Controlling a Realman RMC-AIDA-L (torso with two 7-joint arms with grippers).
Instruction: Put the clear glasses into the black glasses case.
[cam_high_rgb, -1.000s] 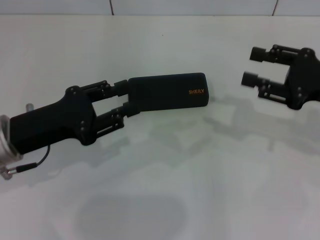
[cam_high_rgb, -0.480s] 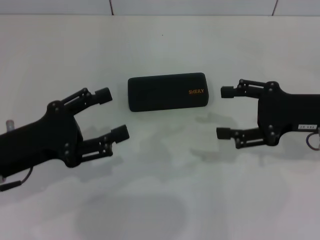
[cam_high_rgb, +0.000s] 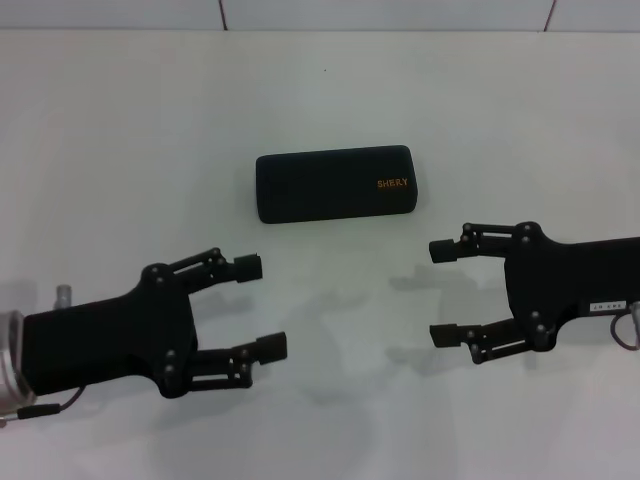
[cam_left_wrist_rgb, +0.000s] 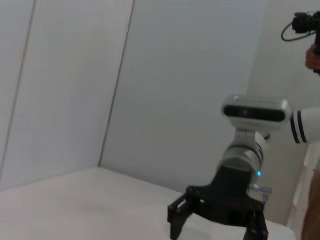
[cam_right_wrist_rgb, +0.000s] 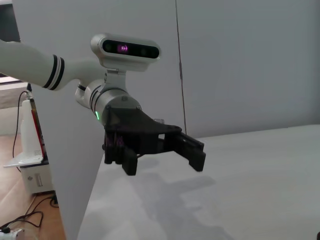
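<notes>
black glasses case (cam_high_rgb: 334, 184): closed, laid flat on white desk (cam_high_rgb: 130, 120). left tool (cam_high_rgb: 262, 307) and right tool (cam_high_rgb: 443, 294): held wide open, empty, nearer than case, either side. clear glasses: not discerned.

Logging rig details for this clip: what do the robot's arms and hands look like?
Both hands, left hand and right hand, are matte black with two linkage fingers each. Silver wrist cuffs carry grey cameras; arm links are white with dark bands. The right has a small white label and thin cable.

White table (cam_high_rgb: 120, 120) bears black glasses case (cam_high_rgb: 334, 184) (shut)
</notes>
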